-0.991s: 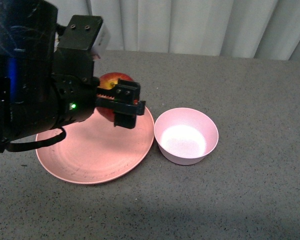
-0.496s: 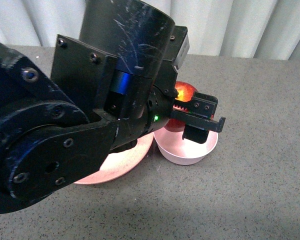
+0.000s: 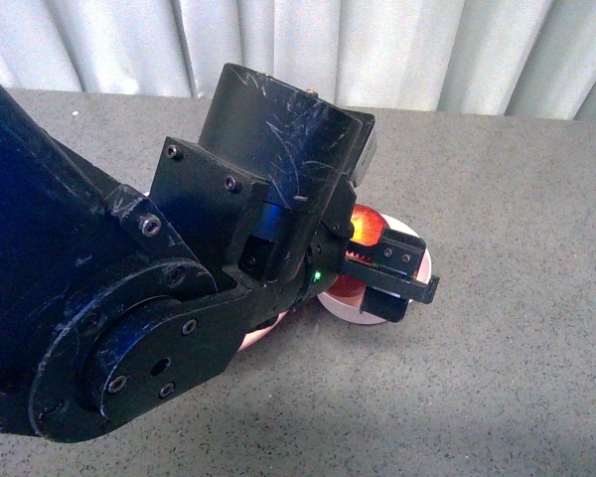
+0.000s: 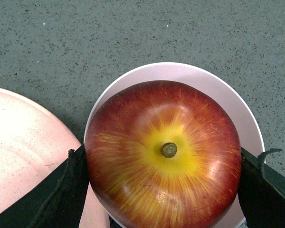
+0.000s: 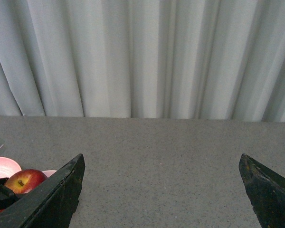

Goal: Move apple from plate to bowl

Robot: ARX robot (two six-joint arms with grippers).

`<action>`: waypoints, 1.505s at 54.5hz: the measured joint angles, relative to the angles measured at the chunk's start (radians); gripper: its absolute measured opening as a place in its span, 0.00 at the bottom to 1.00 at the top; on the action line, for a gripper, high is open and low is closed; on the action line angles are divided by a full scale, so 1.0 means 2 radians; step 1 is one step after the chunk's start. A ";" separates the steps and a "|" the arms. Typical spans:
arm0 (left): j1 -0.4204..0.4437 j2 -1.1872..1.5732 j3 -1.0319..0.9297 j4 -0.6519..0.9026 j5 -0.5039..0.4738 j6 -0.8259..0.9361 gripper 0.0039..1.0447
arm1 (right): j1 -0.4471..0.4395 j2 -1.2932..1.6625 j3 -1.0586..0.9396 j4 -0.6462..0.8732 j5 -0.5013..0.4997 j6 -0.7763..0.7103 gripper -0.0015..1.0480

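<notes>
Left gripper clamps the apple over the bowl, off the plate. Remaining: lower and release. Right gripper jaws apart, empty.

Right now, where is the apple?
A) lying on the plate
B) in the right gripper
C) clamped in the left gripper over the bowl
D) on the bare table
C: the left wrist view shows the apple clamped by the left gripper, with the bowl ringing it from underneath and the plate off to one side.
</notes>
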 joint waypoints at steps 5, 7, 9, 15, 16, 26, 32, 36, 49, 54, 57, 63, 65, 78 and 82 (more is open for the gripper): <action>-0.002 0.006 0.002 0.001 0.000 0.000 0.74 | 0.000 0.000 0.000 0.000 0.000 0.000 0.91; -0.003 0.007 0.002 0.002 0.000 0.000 0.74 | 0.000 0.000 0.000 0.000 0.000 0.000 0.91; -0.003 0.008 0.002 0.002 0.000 0.000 0.74 | 0.000 0.000 0.000 0.000 0.000 0.000 0.91; -0.003 0.009 0.002 0.002 -0.001 0.000 0.81 | 0.000 0.000 0.000 0.000 0.000 0.000 0.91; -0.003 0.009 0.002 0.003 -0.002 0.000 0.87 | 0.000 0.000 0.000 0.000 0.000 0.000 0.91; -0.002 -0.011 -0.005 0.019 -0.007 -0.002 0.94 | 0.000 0.000 0.000 0.000 0.000 0.000 0.91; 0.007 -0.045 -0.023 0.023 -0.012 -0.005 0.94 | 0.000 0.000 0.000 0.000 0.000 0.000 0.91; 0.021 -0.072 -0.046 0.034 -0.013 -0.006 0.94 | 0.000 0.000 0.000 0.000 0.000 0.000 0.91; 0.086 -0.159 -0.142 0.054 -0.013 -0.013 0.94 | 0.000 0.000 0.000 0.000 0.000 0.000 0.91; 0.110 -0.199 -0.180 0.064 -0.001 -0.006 0.94 | 0.000 0.000 0.000 0.000 0.000 0.000 0.91; 0.130 -0.244 -0.215 0.062 0.005 -0.001 0.94 | 0.000 0.000 0.000 0.000 0.000 0.000 0.91; 0.158 -0.320 -0.253 0.032 0.006 0.000 0.94 | 0.000 0.000 0.000 0.000 0.000 0.000 0.91; 0.161 -0.331 -0.258 0.033 -0.002 0.001 0.94 | 0.000 0.000 0.000 0.000 0.000 0.000 0.91; 0.198 -0.363 -0.359 0.277 -0.081 0.054 0.50 | 0.000 0.000 0.000 0.000 0.001 0.000 0.91; 0.209 -0.392 -0.374 0.263 -0.070 0.056 0.39 | 0.000 0.000 0.000 0.000 0.000 0.000 0.91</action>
